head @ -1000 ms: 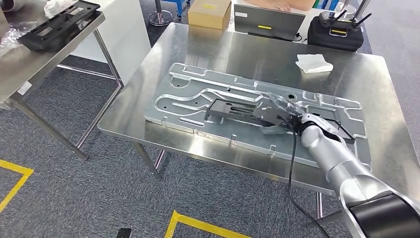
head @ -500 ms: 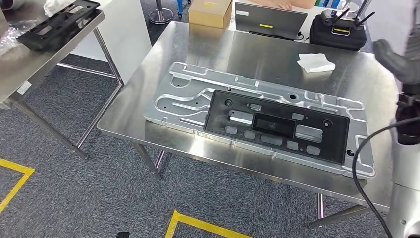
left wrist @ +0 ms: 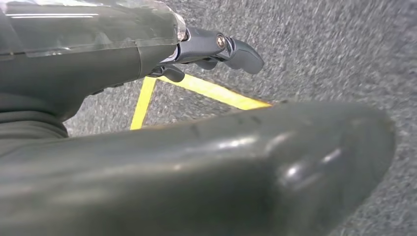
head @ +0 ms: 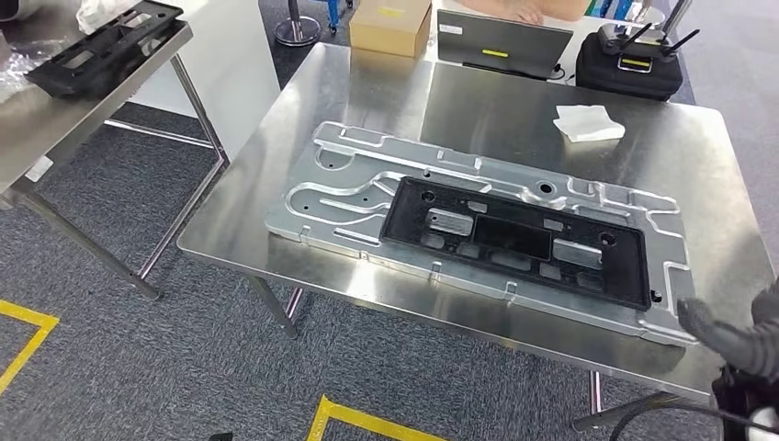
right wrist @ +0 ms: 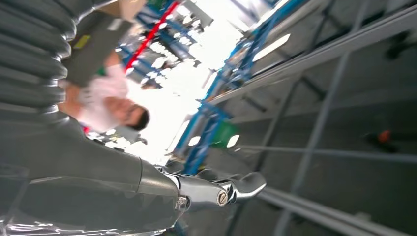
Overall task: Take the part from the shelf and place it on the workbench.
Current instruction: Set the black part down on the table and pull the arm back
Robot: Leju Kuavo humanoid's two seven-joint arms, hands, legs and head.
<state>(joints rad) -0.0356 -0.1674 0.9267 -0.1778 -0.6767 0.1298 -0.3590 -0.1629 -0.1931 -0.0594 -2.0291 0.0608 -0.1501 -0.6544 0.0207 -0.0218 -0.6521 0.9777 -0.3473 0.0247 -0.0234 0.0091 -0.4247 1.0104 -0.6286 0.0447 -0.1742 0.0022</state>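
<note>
Carpet, grey and speckled, with a yellow floor line (left wrist: 211,92), lies beneath the left hand (left wrist: 216,49) in its wrist view; the fingers are loosely extended and hold nothing. At the lower right of the head frame the right hand (head: 735,335) shows dark fingers spread apart and empty. Its wrist view looks upward at blue racking and a blurred person.

One black part (head: 519,241) lies flat on one machined aluminium plate (head: 340,197), mid-frame on the steel table (head: 459,96). Further up the frame on the table sits one white cloth (head: 589,122), and on a white desk behind sit one cardboard box (head: 391,25), one laptop (head: 502,41) and one black case (head: 628,64). At upper left, a second table (head: 37,129) carries one more black part (head: 101,46).
</note>
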